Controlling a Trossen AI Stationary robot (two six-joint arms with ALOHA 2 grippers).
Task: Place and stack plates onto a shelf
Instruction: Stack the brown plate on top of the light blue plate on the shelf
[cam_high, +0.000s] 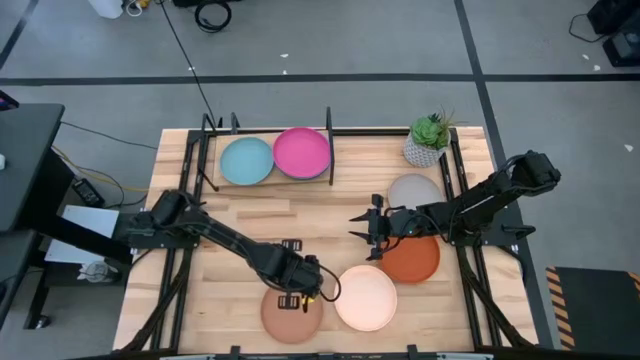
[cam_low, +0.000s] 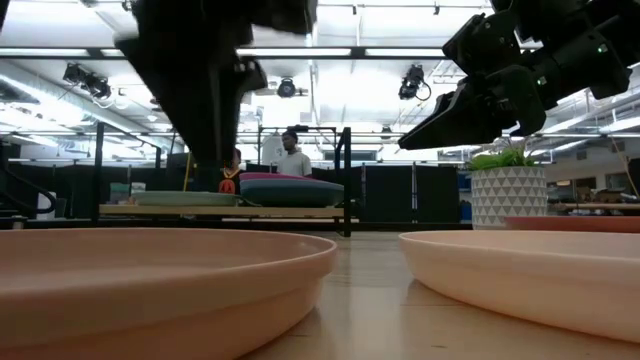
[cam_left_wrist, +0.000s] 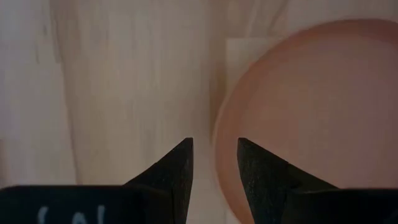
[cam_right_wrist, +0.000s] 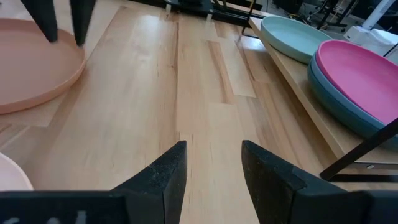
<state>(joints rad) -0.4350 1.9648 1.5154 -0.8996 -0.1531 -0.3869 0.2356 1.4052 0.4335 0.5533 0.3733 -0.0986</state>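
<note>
The tan plate (cam_high: 291, 311) and the cream plate (cam_high: 366, 298) lie flat near the table's near edge. The orange-red plate (cam_high: 413, 259) and the grey plate (cam_high: 414, 189) lie to the right. The shelf (cam_high: 268, 181) stands at the far side and carries the pale blue-green plate (cam_high: 246, 160). It also carries the magenta plate (cam_right_wrist: 364, 68), which sits on a dark teal one (cam_right_wrist: 333, 99). My left gripper (cam_left_wrist: 214, 146) is open and points down. One finger stands on either side of the tan plate's far rim (cam_left_wrist: 219, 134). My right gripper (cam_high: 358, 225) is open above bare table, left of the orange-red plate.
A white pot with a green plant (cam_high: 428, 142) stands at the far right corner, next to the grey plate. Bare tabletop (cam_right_wrist: 199, 81) stretches between the shelf and the near plates. People stand in the room beyond the table (cam_low: 292, 155).
</note>
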